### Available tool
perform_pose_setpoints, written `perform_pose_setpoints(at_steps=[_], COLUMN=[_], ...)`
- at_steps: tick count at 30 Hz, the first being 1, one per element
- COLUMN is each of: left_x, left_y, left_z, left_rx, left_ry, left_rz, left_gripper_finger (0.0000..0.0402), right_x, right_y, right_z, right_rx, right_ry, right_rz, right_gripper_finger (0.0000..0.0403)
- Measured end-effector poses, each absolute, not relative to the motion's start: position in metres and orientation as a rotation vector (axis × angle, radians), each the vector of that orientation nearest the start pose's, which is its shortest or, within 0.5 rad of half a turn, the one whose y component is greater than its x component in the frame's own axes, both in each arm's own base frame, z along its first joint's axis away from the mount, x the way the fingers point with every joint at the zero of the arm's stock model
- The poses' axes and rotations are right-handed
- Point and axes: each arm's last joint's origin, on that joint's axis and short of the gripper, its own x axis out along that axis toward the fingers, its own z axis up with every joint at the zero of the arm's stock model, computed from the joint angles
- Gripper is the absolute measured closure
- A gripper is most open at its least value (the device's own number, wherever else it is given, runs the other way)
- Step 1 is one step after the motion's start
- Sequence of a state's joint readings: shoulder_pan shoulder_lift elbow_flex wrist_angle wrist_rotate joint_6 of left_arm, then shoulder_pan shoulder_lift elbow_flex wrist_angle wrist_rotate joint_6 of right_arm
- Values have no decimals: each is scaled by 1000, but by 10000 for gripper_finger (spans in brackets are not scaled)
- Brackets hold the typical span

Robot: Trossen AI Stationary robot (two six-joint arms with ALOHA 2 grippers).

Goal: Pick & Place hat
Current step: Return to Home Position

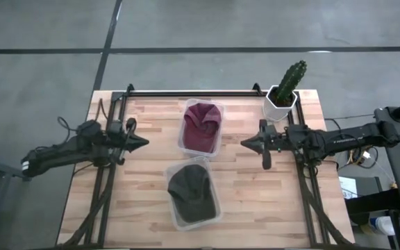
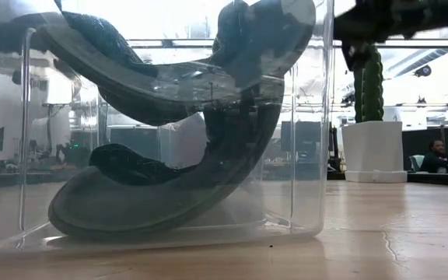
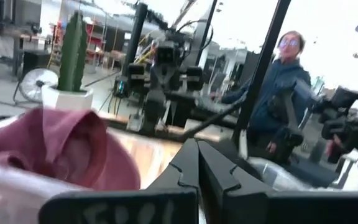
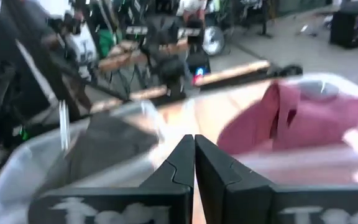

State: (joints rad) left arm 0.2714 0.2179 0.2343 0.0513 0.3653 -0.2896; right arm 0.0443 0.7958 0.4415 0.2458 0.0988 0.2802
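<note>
High view: the wooden surface (image 1: 255,201) carries two clear bins. The far bin (image 1: 181,142) holds the red cap (image 1: 201,125), bunched so that I cannot tell whether it is one or several. The near bin (image 1: 176,221) holds dark caps (image 1: 189,189), seemingly two by their brims. Caps are light and floppy, so I'd pinch the stiffer brim. My left claw (image 1: 143,142) and right claw (image 1: 244,144) hover empty and pinched shut either side of the far bin.
</note>
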Motion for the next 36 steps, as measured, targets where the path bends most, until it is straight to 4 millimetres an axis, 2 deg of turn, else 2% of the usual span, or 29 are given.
perform_pose_setpoints(at_steps=[4,8,16,20,24,36], left_x=[97,93,79,80,83,81], left_y=[16,15,12,13,14,15], left_z=[220,217,215,210,203,209], left_rx=[-262,-250,-223,-207,-205,-154], left_ry=[-43,-25,-12,-9,19,-16], left_rz=[-97,-94,-64,-41,-20,2], left_gripper_finger=[401,401,401,401,401,402], right_x=[173,165,141,130,124,111], right_y=[5,8,6,5,4,4], right_z=[231,220,212,204,195,178], right_rx=[319,248,201,163,145,121], right_ry=[164,146,55,18,1,-54], right_rz=[-83,14,22,7,-5,-3], right_gripper_finger=[394,394,394,394,394,394])
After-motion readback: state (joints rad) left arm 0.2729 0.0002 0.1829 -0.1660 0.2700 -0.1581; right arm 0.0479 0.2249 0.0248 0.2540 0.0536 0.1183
